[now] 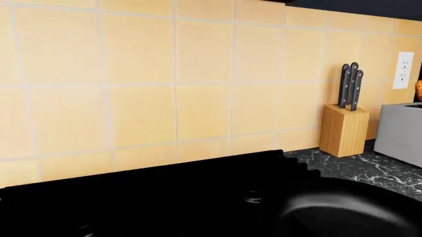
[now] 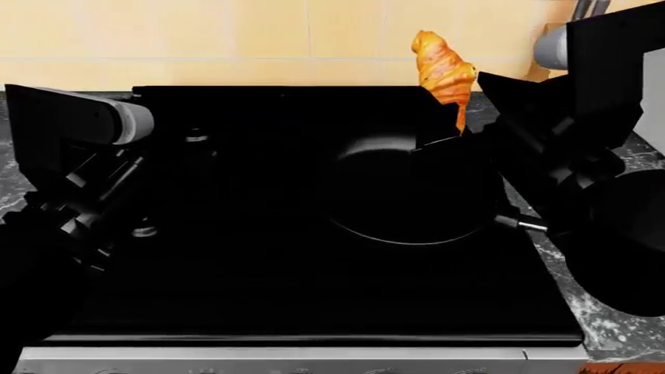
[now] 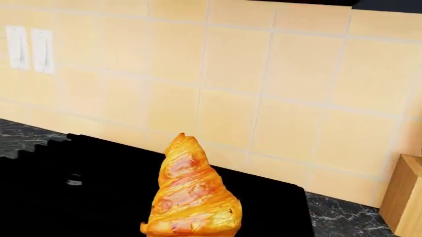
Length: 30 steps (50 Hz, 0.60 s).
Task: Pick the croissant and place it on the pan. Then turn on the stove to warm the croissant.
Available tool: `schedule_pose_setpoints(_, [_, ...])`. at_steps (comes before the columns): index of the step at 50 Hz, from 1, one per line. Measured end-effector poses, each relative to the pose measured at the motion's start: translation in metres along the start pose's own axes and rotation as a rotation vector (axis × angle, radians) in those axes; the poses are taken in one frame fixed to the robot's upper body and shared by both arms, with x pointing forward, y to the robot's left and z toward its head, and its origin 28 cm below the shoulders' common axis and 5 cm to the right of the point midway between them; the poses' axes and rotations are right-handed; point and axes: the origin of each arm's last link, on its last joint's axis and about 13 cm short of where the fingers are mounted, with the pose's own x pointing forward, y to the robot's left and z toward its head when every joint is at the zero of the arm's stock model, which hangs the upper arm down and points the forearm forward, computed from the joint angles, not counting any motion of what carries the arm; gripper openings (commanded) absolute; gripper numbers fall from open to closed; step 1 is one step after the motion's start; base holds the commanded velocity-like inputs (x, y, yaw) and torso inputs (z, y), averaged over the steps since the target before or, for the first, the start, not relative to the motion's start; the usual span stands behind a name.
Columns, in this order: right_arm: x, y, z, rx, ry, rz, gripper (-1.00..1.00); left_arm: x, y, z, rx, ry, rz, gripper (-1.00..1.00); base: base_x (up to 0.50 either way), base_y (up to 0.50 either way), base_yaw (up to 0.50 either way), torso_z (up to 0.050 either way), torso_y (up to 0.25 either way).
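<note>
The golden-orange croissant (image 2: 445,74) stands on end in the air over the far right rim of the black pan (image 2: 410,195). My right gripper (image 2: 459,127) is shut on its lower end. The right wrist view shows the croissant (image 3: 191,197) close up, pointing upward before the tiled wall. The pan sits on the stove (image 2: 260,273), its handle (image 2: 519,226) pointing right; its rim also shows in the left wrist view (image 1: 356,212). My left arm (image 2: 73,132) hangs over the stove's left side, and its gripper is lost against the black cooktop.
A wooden knife block (image 1: 343,129) and a grey toaster (image 1: 399,133) stand on the dark marble counter (image 1: 356,165) right of the stove. The tan tiled wall carries outlets (image 3: 29,49). The stove's steel front panel (image 2: 311,360) runs along the near edge.
</note>
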Motion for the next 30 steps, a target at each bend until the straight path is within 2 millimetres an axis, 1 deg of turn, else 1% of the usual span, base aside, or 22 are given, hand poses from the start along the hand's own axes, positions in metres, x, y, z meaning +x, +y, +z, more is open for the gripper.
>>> schedule_pose_setpoints(2, [0.0, 0.0, 0.0, 0.001, 0.0, 0.0, -1.0, 0.0, 0.0, 0.0, 0.0, 0.0, 0.0, 1.0, 0.0, 0.5, 0.0, 0.0, 0.0])
schedule_pose_setpoints(17, [0.004, -0.002, 0.001, 0.003, 0.024, -0.005, -1.0, 0.0, 0.0, 0.0, -0.001, -0.001, 0.0, 1.0, 0.0, 0.0, 0.0, 0.0, 0.0])
schedule_pose_setpoints(30, [0.018, -0.01, 0.009, -0.06, 0.091, -0.007, -1.0, -0.002, 0.0, 0.0, -0.002, -0.003, 0.0, 1.0, 0.0, 0.0, 0.0, 0.0, 0.0])
